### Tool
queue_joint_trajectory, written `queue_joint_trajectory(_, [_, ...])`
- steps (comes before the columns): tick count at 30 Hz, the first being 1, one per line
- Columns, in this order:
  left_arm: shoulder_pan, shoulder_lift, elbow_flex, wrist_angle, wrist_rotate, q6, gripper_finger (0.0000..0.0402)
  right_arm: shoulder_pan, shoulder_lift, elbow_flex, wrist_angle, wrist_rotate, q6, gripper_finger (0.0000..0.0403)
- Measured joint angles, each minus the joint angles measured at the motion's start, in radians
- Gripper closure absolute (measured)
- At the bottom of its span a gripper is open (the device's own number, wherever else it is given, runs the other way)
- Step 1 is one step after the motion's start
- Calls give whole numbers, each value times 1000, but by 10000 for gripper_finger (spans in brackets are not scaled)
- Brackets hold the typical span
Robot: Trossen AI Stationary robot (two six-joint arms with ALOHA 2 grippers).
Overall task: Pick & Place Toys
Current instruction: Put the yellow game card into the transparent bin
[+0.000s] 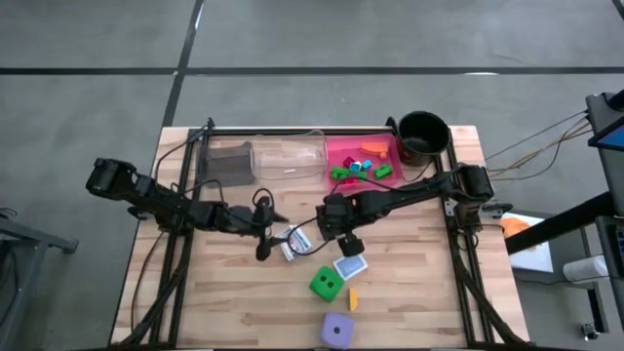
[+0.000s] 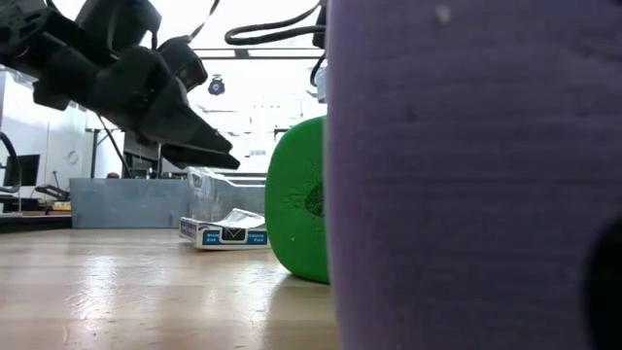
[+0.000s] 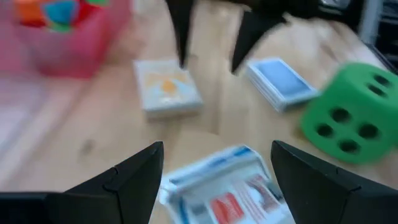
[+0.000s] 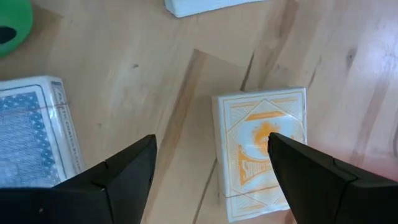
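My left gripper (image 1: 274, 232) (image 3: 216, 167) is open, above a white card pack with blue and red print (image 3: 225, 194) (image 2: 233, 233) that lies flat on the table between its fingers. My right gripper (image 1: 337, 250) (image 4: 211, 168) is open over bare table. It stands between a white pack with orange print (image 4: 261, 155) (image 3: 168, 93) and a blue-backed pack (image 4: 31, 140) (image 1: 349, 266). One of its fingers overlaps the orange pack's edge in the right wrist view. A green die (image 1: 326, 284), a purple die (image 1: 337, 330) and an orange brick (image 1: 353, 297) rest on the table nearer the front edge.
A grey tray (image 1: 226, 161), a clear tray (image 1: 290, 156) and a pink tray (image 1: 336, 146) holding several bright bricks stand along the far edge. A round black pot (image 1: 422, 135) stands at the far right. The two grippers are close together at mid-table.
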Motion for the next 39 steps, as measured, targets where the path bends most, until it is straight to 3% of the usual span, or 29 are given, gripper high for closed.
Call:
queue_joint_trajectory(8, [4,0,0,8,-45,5,102,-81,4,0,1,-108,-45,96])
queue_joint_trajectory(13, [1,0,0,-5,-19,4,102,-87,2,0,2,-183,-47,96])
queue_joint_trajectory(15, [-1,0,0,-17,-7,-112,102,-83,2,-1,17,-202,-49,96])
queue_joint_trajectory(20, [-1,0,0,-36,8,-308,102,-82,2,9,60,-200,-21,96])
queue_joint_trajectory(27, [-2,0,0,-50,8,-305,102,-86,2,61,69,-199,28,96])
queue_joint_trajectory(32, [-2,0,0,-49,7,-305,102,-82,0,65,187,-203,217,96])
queue_joint_trajectory(39, [-2,0,0,-49,7,-305,102,-81,0,86,236,-202,276,96])
